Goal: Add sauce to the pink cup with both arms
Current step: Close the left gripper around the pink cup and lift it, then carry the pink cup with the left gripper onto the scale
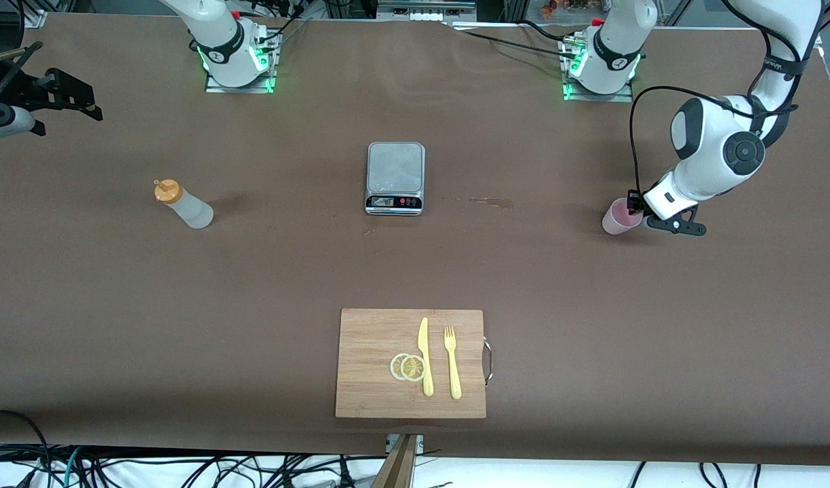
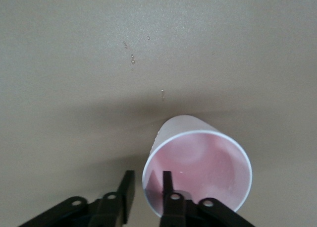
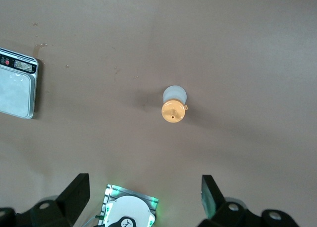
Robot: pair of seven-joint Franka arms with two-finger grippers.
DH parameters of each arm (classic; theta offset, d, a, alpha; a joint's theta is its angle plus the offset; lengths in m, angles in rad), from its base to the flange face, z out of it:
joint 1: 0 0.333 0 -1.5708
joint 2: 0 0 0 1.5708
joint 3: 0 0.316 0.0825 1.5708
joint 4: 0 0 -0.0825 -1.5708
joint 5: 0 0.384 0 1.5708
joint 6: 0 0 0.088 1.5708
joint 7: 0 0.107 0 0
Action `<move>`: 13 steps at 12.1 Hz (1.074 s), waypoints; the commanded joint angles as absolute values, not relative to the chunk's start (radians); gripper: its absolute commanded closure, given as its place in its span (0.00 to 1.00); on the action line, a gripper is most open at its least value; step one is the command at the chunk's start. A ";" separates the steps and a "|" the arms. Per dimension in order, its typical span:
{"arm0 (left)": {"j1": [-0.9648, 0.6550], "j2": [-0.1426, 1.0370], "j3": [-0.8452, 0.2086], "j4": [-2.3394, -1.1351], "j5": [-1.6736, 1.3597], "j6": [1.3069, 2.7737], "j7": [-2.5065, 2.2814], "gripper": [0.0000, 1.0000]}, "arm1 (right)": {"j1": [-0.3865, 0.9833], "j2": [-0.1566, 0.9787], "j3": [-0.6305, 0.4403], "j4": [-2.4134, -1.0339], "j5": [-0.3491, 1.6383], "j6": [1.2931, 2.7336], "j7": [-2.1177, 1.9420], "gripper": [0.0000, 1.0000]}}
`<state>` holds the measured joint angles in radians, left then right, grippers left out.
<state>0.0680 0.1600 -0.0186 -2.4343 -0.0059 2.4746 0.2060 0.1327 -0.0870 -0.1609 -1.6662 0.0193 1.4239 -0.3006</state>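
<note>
The left hand (image 2: 148, 190) is closing on the pink cup (image 2: 198, 170) by its thin rim at the left arm's end of the tabletop (image 1: 523, 271); light and flexible, it could buckle. The right hand (image 3: 143, 195) hangs wide open, empty, over the squeeze bottle (image 3: 174, 105).

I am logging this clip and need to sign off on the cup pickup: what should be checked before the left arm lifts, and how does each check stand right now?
1. Left hand straddles the pink cup's rim, one finger inside and one outside: ok.
2. Grip fully closed on the cup wall: not yet.
3. Pink cup upright on the table: ok.
4. Squeeze bottle upright, orange cap on, toward the right arm's end: ok.
5. Right hand open, high above the bottle, waiting: ok.
6. Scale mid-table, nothing on it: ok.
</note>
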 commanded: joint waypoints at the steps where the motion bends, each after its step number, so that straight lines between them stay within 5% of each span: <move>1: 0.069 0.160 -0.021 -2.425 0.006 2.480 0.206 1.00 | 0.126 -0.101 -0.164 -1.686 0.012 1.433 -0.354 0.00; 6: -0.075 0.124 -0.055 -2.356 -0.008 2.453 -0.002 1.00 | 0.126 -0.103 -0.170 -1.700 0.018 1.434 -0.439 0.00; 13: -0.578 0.139 -0.060 -2.232 -0.159 2.393 -0.536 1.00 | 0.123 -0.103 -0.209 -1.724 0.023 1.442 -0.609 0.00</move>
<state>-0.4856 0.1262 -0.0796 -2.2739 -0.0931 2.4172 -0.4754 0.1294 -0.0870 -0.1950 -1.6999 0.0194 1.4256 -0.5467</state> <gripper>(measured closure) 0.965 0.000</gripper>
